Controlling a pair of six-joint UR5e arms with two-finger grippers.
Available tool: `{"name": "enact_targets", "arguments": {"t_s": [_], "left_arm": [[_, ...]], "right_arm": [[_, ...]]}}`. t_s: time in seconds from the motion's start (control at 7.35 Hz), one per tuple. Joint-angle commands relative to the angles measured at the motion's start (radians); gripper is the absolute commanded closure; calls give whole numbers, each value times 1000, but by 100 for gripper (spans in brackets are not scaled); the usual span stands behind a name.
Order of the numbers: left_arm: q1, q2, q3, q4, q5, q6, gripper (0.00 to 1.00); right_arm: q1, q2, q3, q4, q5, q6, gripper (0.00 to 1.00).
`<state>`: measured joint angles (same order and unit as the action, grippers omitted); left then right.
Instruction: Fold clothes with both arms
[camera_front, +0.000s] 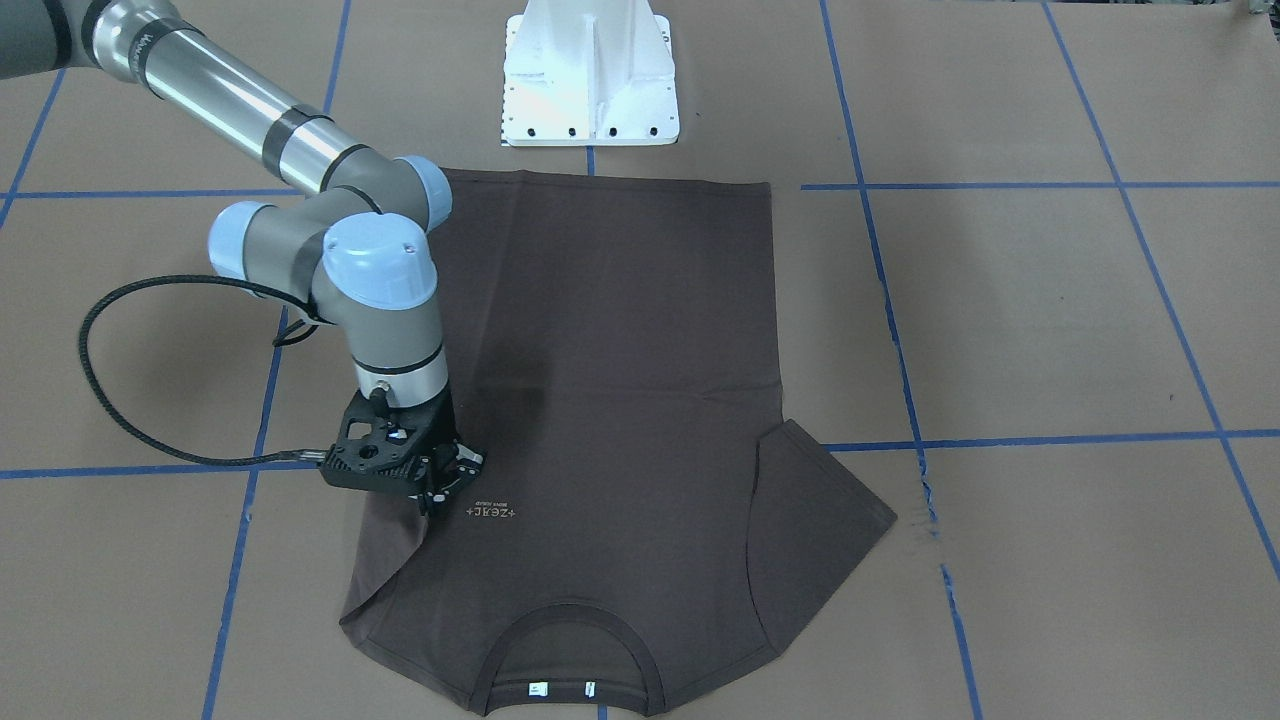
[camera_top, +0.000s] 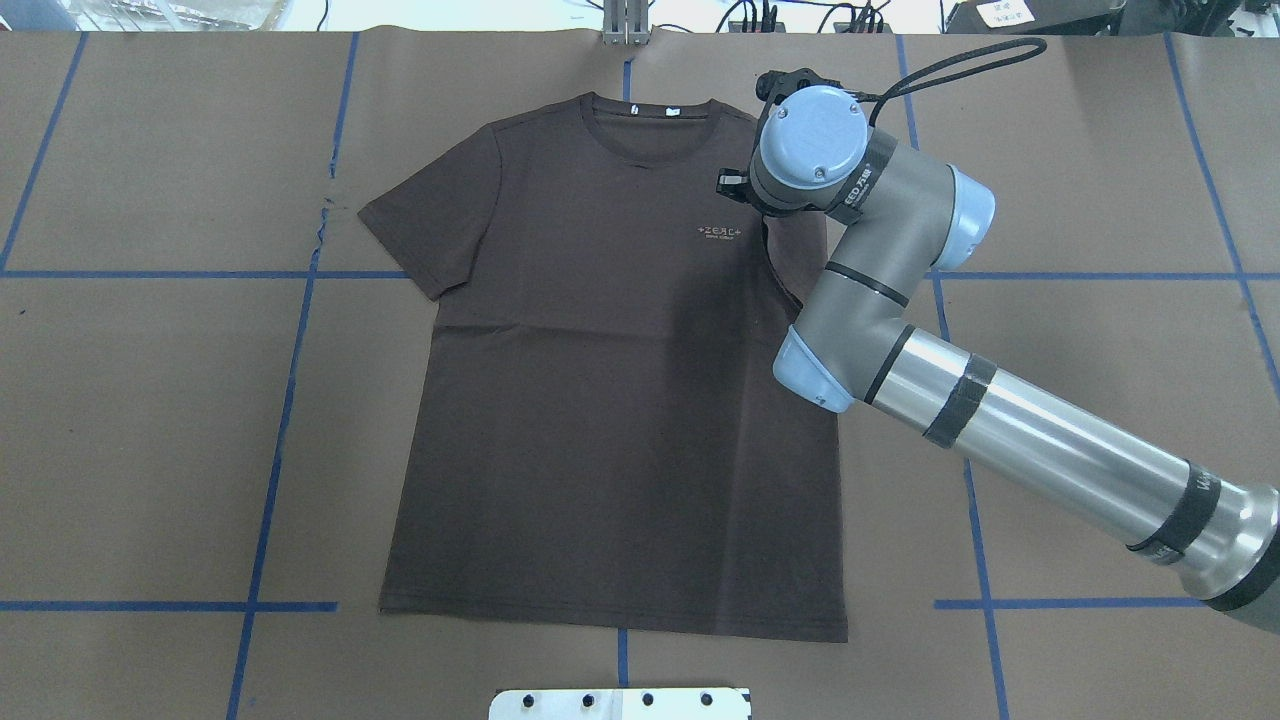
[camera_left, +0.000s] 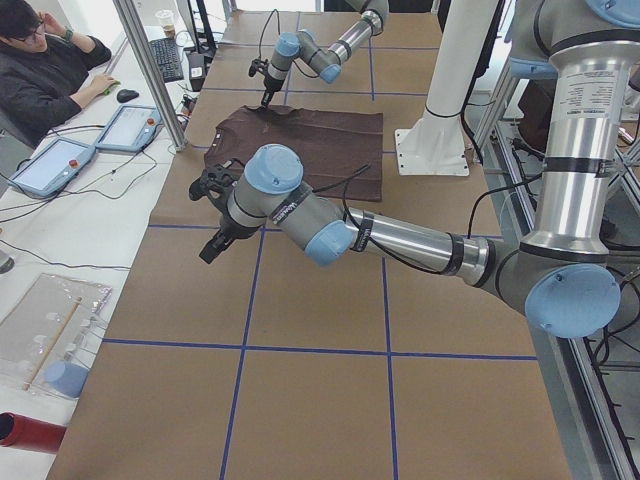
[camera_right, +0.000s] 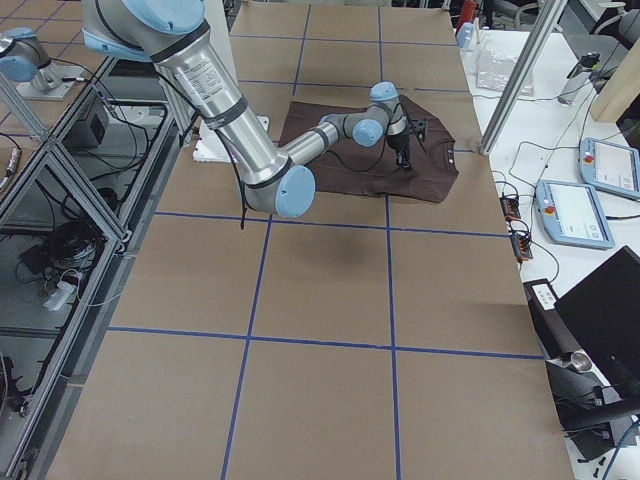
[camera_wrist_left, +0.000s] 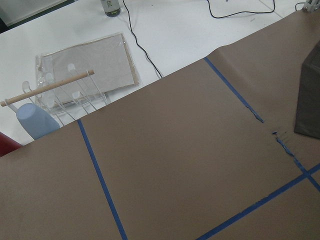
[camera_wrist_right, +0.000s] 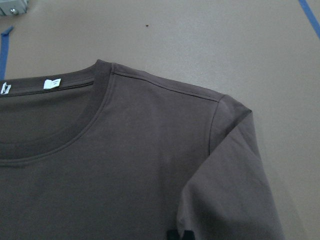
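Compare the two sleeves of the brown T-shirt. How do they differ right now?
The free sleeve lies flat, spread out from the T-shirt. The gripped sleeve is drawn in toward the chest and puckered. Nothing touches the free sleeve, while the right gripper appears to pinch the gripped sleeve. Both sleeves are short and dark brown.
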<state>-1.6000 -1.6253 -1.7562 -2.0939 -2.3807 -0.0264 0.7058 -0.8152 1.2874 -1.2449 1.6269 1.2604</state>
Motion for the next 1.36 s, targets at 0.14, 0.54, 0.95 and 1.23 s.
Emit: {"name": "enact_targets", "arguments": {"t_s": [0.14,0.54,0.95,1.23], "left_arm": [[0,-1,0,0,0,-1,0],[26,-49,30,-12,6,-19,0],[217,-136,49,-96,69,-226,0],[355,-244,166,-104,162,-393,0]], "right_arm": [[-16,25,-36,5,-24,7,46],[24,62,-27,-1,35,-62,0],[232,-80,108,-5,320,-345,0],[418,-186,145,-2,540,-578,0]]}}
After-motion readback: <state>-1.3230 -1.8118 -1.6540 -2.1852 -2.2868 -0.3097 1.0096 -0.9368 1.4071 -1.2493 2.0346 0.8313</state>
